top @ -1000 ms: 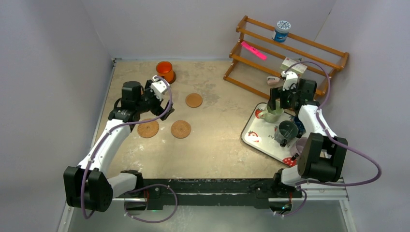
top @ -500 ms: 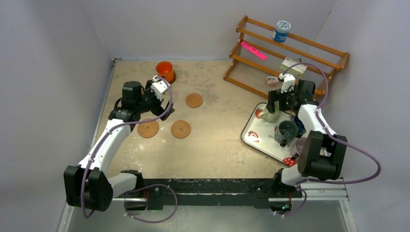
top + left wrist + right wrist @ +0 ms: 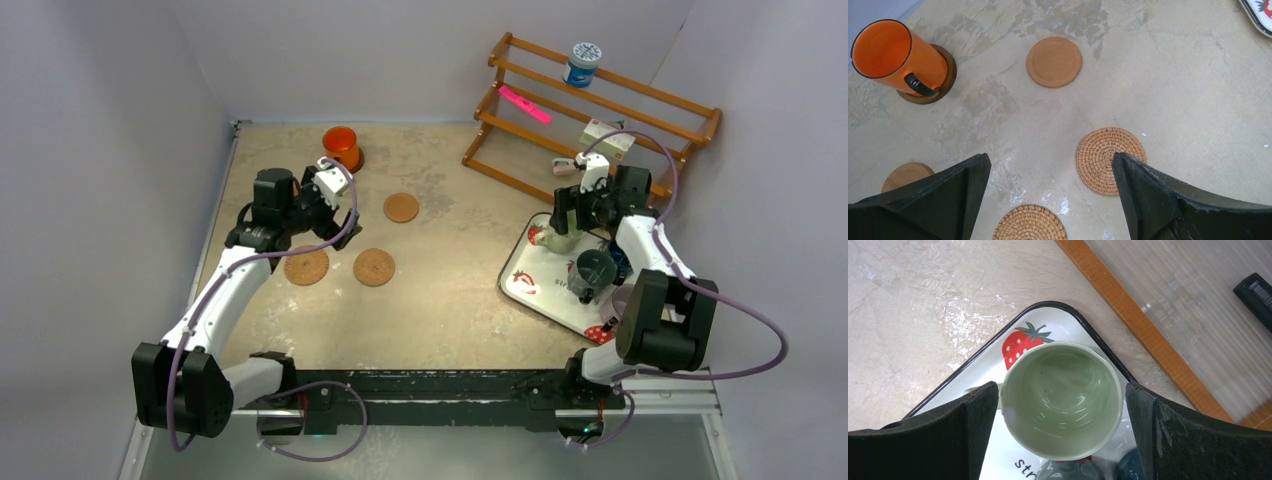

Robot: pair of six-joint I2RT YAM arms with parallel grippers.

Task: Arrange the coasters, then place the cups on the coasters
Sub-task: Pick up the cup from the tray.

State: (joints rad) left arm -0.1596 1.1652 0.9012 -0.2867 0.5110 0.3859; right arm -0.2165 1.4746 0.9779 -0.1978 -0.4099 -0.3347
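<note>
The orange cup [image 3: 895, 57] stands on a dark rimmed coaster [image 3: 945, 75] at the back left. A flat wooden coaster [image 3: 1054, 62] and two woven coasters [image 3: 1103, 160] [image 3: 1030, 223] lie below my open, empty left gripper [image 3: 1050, 195]. Another wooden coaster [image 3: 905, 175] peeks out beside its left finger. My right gripper [image 3: 1062, 425] is open, its fingers either side of the pale green cup [image 3: 1063, 400] on the strawberry tray [image 3: 978, 370]. The grey-teal cup [image 3: 592, 270] and dark blue cup [image 3: 1130, 465] stand on the tray close in front of the green one.
A wooden rack [image 3: 600, 100] stands at the back right, holding a blue-and-white tub [image 3: 581, 62] and a pink item [image 3: 525, 103]. Its lower rail [image 3: 1128, 310] runs close to the tray's corner. White walls enclose the table on three sides.
My right gripper has shifted slightly left and down around the pale green cup. The left arm has hardly moved.
</note>
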